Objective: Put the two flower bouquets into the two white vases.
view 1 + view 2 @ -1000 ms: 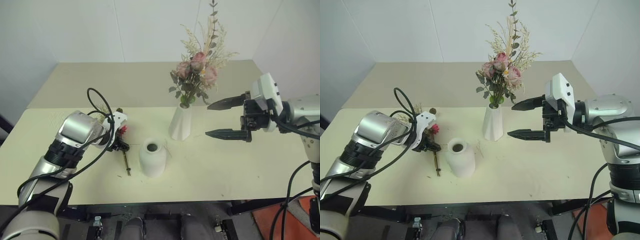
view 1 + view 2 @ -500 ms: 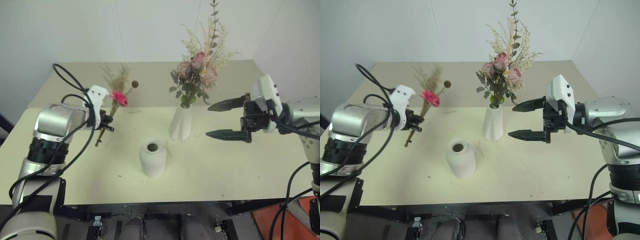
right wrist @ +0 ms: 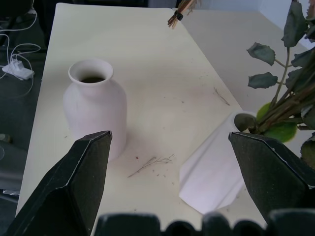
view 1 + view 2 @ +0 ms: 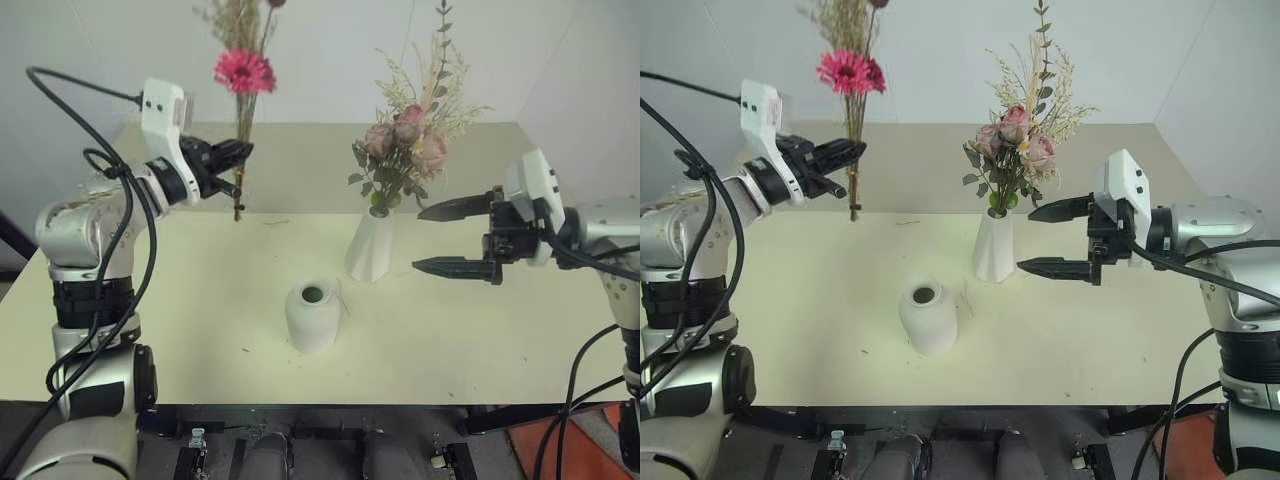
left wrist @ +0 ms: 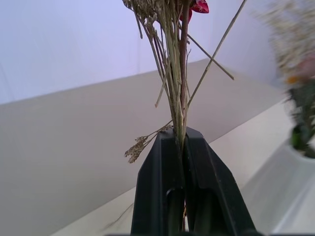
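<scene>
Now left tool [image 4: 238,160] pinching upright magenta-daisy bouquet [image 4: 241,72], tan grasses; right tool [image 4: 433,239] spread.

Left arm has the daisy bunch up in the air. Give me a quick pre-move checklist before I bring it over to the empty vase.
1. Grip on the daisy bouquet: ok. The left gripper is shut on the stems, well above their cut ends.
2. Bouquet upright: ok. Stems hang straight down, their ends clear of the table.
3. Round vase: ok. It stands upright with its mouth open and unfilled.
4. Rose bouquet in the tall vase: ok, already placed.
5. Right gripper out of the path: ok. It is open, beside the tall vase, away from the round one.
6. Stems fitting the small mouth: cannot tell.
</scene>
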Controlling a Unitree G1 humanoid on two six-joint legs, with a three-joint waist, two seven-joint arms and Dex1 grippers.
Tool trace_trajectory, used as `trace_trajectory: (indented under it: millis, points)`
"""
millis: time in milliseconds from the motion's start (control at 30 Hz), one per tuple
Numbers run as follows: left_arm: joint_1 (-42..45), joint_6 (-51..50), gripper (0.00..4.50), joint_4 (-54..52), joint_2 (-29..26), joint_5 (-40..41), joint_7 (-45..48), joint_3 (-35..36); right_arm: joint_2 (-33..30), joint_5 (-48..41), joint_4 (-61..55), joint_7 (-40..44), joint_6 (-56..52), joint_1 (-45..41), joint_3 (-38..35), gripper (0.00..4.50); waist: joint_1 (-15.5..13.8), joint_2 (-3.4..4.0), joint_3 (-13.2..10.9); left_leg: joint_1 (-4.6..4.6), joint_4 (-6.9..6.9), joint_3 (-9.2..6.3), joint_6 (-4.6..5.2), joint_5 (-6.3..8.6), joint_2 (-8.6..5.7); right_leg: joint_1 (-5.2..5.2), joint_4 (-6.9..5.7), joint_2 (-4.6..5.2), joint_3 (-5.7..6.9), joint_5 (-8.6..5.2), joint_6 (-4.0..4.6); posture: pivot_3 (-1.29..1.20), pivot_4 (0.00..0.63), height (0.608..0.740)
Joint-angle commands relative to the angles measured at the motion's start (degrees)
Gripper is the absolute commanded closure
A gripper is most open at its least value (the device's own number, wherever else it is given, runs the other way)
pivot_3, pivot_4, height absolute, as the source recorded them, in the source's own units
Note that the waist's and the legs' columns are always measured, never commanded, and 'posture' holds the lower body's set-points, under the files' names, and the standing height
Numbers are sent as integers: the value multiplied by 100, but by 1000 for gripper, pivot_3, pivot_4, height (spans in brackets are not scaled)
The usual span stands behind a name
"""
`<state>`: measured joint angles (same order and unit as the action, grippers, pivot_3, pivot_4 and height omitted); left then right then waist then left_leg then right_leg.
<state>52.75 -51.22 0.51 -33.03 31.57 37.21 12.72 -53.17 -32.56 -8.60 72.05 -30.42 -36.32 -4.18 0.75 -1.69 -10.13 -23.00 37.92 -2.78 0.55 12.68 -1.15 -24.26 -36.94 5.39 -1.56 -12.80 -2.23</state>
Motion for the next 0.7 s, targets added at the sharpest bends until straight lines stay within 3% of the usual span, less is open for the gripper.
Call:
trace_trajectory:
  millis: [33, 533, 700]
  points:
    - [257, 283, 4474, -163, 56, 458, 418, 211, -139, -144, -231, -85, -64, 100, -356, 0, 1, 0, 0, 1, 0, 0, 0, 0, 0, 0, 0, 0, 0, 0, 0, 0, 150, 740]
    - [132, -83, 4474, -461, 247, 2494, 1966, 213, -377, -342, -590, -257, -292, 534, -683, 0, 21, 0, 0, 8, 2, 3, 0, 0, 3, 7, -1, -3, -2, 0, -1, 0, 150, 740]
    - [-350, -43, 4474, -733, 80, 2508, 2406, -83, -427, -383, -616, -283, -334, 525, -675, 0, 30, 0, 0, 11, 2, 5, 0, 0, 4, 9, 0, -6, -3, -1, 0, 0, 150, 740]
